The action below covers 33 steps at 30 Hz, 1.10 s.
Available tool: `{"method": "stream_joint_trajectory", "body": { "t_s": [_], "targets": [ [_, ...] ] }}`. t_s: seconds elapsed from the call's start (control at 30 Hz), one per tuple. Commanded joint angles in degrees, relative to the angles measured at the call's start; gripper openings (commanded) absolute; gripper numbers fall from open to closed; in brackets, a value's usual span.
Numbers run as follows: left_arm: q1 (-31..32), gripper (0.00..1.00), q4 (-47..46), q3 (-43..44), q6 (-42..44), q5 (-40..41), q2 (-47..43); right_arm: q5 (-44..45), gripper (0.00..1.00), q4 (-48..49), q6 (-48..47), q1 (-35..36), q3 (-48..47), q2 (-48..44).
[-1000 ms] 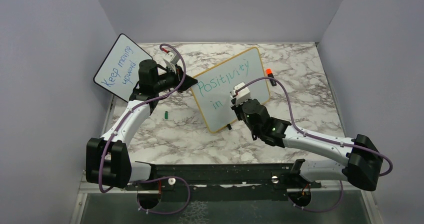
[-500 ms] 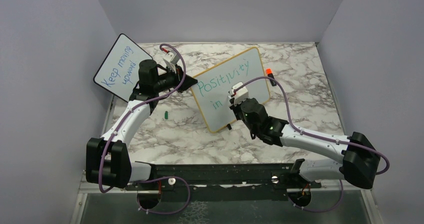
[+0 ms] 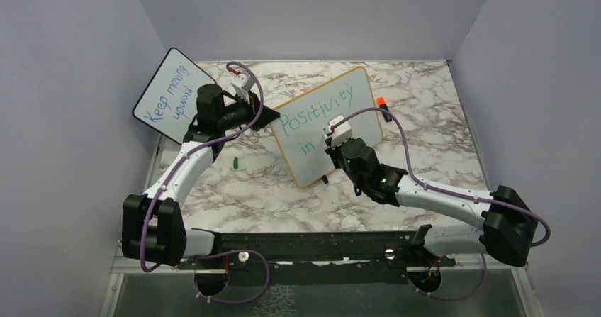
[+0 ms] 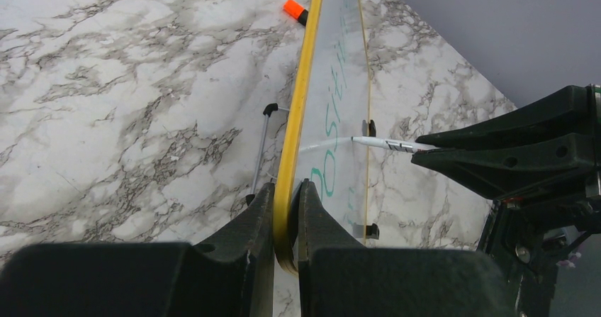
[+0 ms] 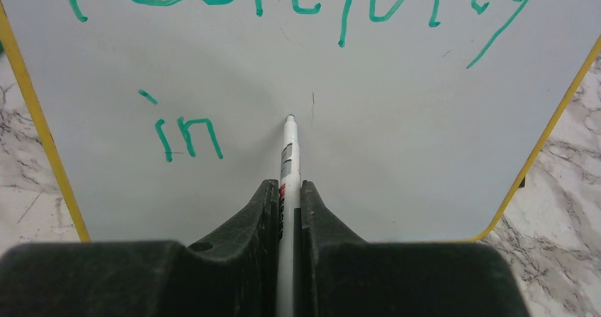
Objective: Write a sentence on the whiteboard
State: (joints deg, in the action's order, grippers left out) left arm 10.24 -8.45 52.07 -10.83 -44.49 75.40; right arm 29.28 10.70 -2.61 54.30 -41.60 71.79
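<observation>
Whiteboard (image 3: 315, 167) stands on the table (image 3: 439, 111), its yellow edge pinched tight in my left gripper (image 4: 285, 189). My right gripper (image 5: 287, 189), clamped on the marker (image 5: 288, 150), points straight ahead at the face, tip just right of "in", where the sentence (image 3: 317, 110) stops.

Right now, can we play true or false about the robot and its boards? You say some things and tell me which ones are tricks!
1. The right gripper holds a marker pointed at the whiteboard. True.
2. The green writing reads "Positivity in action." False: only "Positivity" and "in" are written.
3. The left gripper pinches the whiteboard's yellow edge. True.
4. The smaller board has red writing on it. False: its "Keep moving upward" is blue.
</observation>
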Motion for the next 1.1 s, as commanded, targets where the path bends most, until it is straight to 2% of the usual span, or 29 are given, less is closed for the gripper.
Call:
{"method": "stream_joint_trajectory", "body": {
  "t_s": [0.0,0.3,0.8,1.07],
  "targets": [
    [0.7,0.0,6.8,-1.0,4.9,3.9,2.6,-2.9,0.0,3.3,-0.6,-0.4,0.2,0.8],
    [0.7,0.0,6.9,-1.1,4.9,4.0,2.5,-5.6,0.0,3.4,-0.6,-0.4,0.7,-0.3],
    [0.7,0.0,7.0,-1.1,5.0,4.2,2.5,-7.8,0.0,-3.5,0.0,-0.4,2.1,-1.4],
    [0.7,0.0,7.0,-1.1,5.0,4.2,2.5,-5.0,0.0,-3.7,-0.8,-0.4,2.8,-1.2]
  ]
}}
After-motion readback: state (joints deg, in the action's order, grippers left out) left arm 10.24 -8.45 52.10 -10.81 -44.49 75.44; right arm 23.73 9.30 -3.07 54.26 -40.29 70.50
